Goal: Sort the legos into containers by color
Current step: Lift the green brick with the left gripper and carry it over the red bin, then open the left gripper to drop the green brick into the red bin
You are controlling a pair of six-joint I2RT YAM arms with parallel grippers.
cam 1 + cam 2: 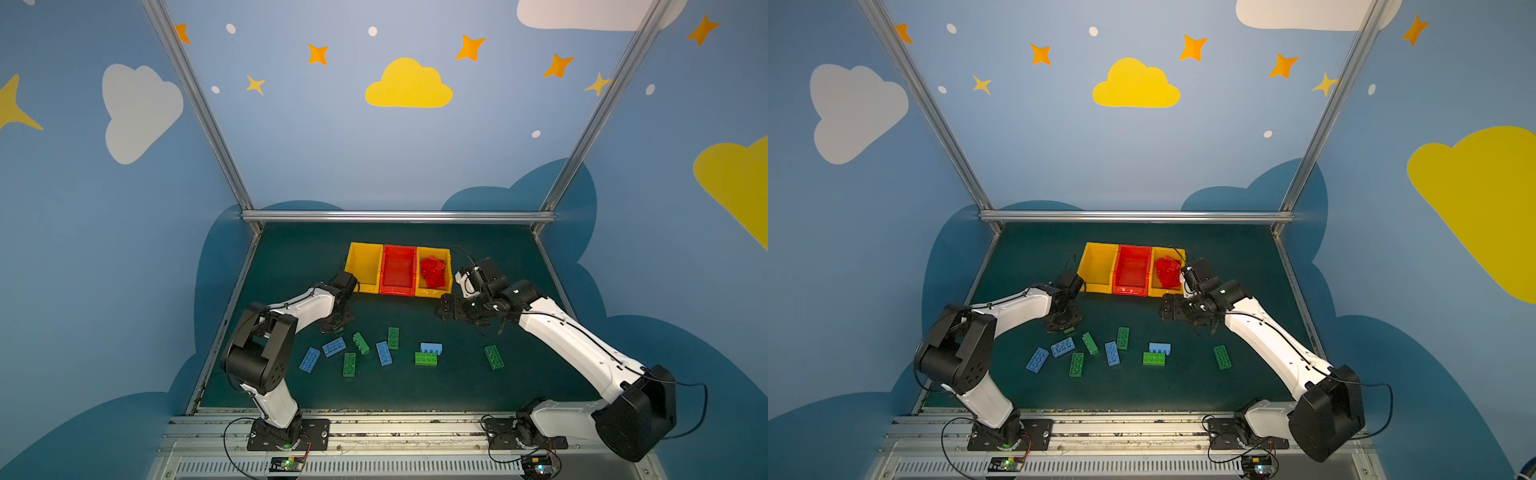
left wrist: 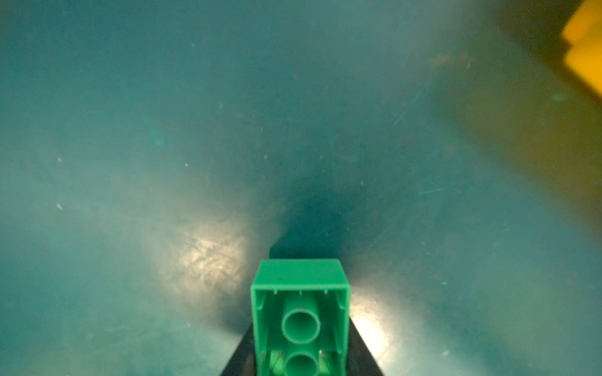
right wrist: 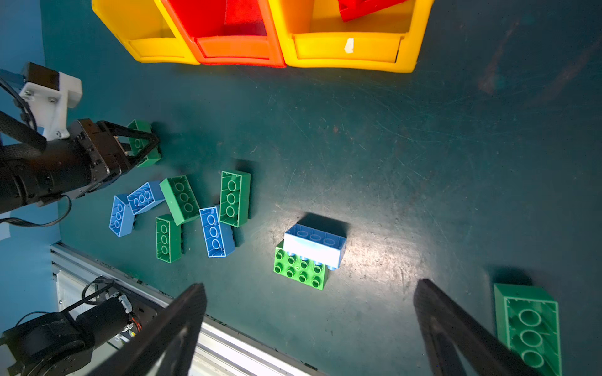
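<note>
Grips one green lego (image 2: 299, 312) tight in the left tool (image 1: 332, 327), long side pointing straight out ahead, hollow side showing, low at the worktop (image 1: 457, 386). Sits just below and left of the containers (image 1: 397, 291) in both top views, so likely a short hop up and right. Smooth, bare ground between, lots of room. Right tool (image 1: 444, 309) spread wide, holding nothing, near the red legos (image 1: 432, 270).
</note>
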